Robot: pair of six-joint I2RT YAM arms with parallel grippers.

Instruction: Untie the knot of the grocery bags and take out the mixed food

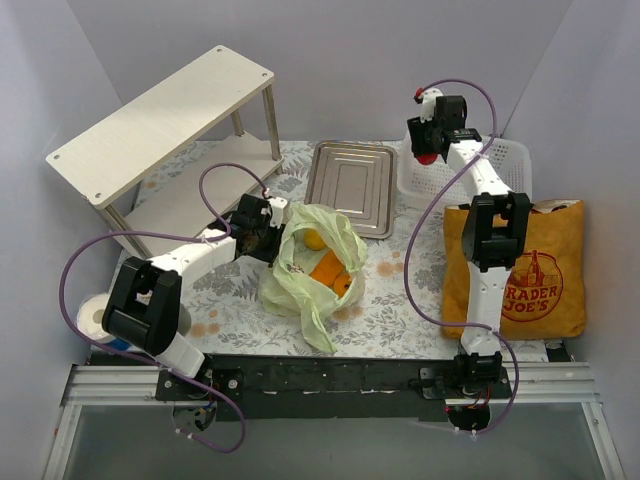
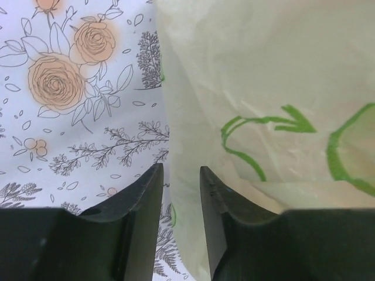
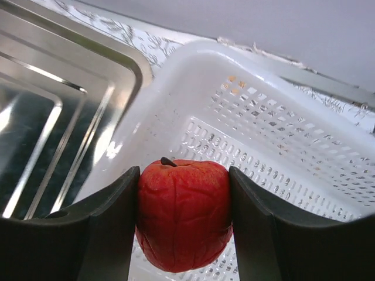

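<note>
Two white arms [image 1: 490, 180], black joint blocks [image 1: 142, 300], looping purple cables [image 1: 63, 285], matte black wedge-shaped claw fingers [image 3: 111, 228]

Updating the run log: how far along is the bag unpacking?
Done: green bag lies open, no knot showing. In hand: right hand grips the red apple over the white basket; left hand sits at the green bag's edge. Left: orange and other food in that bag, plus the Trader Joe's tote, contents unseen.

Wrinkled red apple [image 3: 183, 213], stem up, pinched in my right gripper [image 3: 183, 175] above the white mesh basket [image 3: 281, 117], pale green bag [image 1: 315, 265] slumped open mid-table, an orange [image 1: 314, 239] showing inside, mustard tote [image 1: 530, 270] at far right, round logo facing up.
</note>
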